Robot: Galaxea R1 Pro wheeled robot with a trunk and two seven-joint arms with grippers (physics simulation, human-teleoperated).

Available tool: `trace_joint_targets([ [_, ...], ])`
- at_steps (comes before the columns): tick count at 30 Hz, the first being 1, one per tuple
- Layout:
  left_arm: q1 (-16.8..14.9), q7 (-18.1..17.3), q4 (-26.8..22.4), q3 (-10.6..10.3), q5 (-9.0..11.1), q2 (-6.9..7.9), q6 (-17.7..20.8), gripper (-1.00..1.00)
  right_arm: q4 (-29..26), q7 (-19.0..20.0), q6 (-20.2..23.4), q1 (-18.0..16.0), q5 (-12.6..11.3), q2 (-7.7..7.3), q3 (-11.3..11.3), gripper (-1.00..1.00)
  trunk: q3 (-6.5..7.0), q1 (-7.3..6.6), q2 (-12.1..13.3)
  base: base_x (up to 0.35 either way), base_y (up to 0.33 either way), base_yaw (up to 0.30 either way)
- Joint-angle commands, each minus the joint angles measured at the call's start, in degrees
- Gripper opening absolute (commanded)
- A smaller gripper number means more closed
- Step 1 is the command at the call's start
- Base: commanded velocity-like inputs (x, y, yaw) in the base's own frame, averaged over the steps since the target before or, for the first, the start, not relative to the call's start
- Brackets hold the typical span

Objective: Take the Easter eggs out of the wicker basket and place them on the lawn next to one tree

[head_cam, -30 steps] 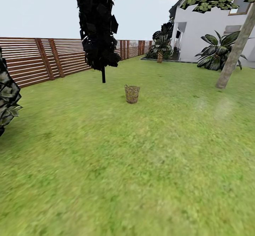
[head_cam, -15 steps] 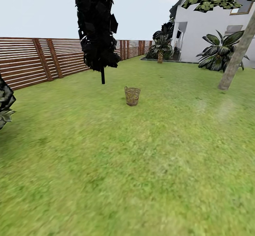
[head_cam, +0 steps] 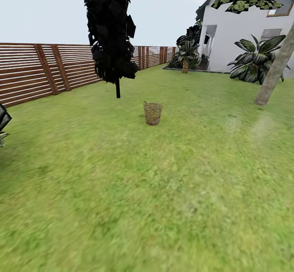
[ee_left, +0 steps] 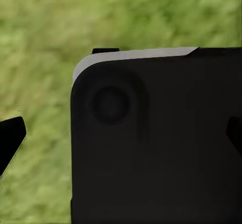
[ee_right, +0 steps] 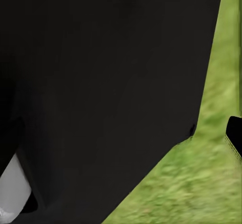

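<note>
Wicker basket [head_cam: 152, 113] standing upright on the lawn [head_cam: 147, 190], just past mid-frame in the head view, toward twelve o'clock.

Nearest the camera lies bare mottled grass; the basket sits alone on it, its contents too small to make out. Just beyond it, at about eleven o'clock, rises the black-foliaged conifer [head_cam: 109, 31] on a thin dark stem. At about two o'clock, well apart from the basket, leans the grey-brown trunk of the tree [head_cam: 274, 74], green leaf patches overhead. Farther off run the brown slatted fence [head_cam: 49, 70] at ten o'clock, short palms [head_cam: 185, 54], and the white house [head_cam: 241, 35] at one o'clock. Both wrist views show grass behind dark robot bodywork; whether the left or right gripper is wide or narrow cannot be told.
</note>
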Motion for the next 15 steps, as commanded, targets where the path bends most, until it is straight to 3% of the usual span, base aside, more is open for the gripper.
trace_joint_targets([
  [1,-0.03,0.02,0.05,-0.04,0.03,0.00,-0.19,1.00,-0.05,0.06,-0.19,0.02,-0.02,0.01,-0.03,1.00,-0.04,0.03,-0.02,0.341,0.000,0.000],
  [15,-0.03,0.00,0.05,-0.13,0.03,0.00,-0.19,1.00,-0.50,0.06,-2.41,0.02,-0.13,0.11,-0.08,1.00,-0.04,0.03,-0.02,0.341,0.000,0.000],
])
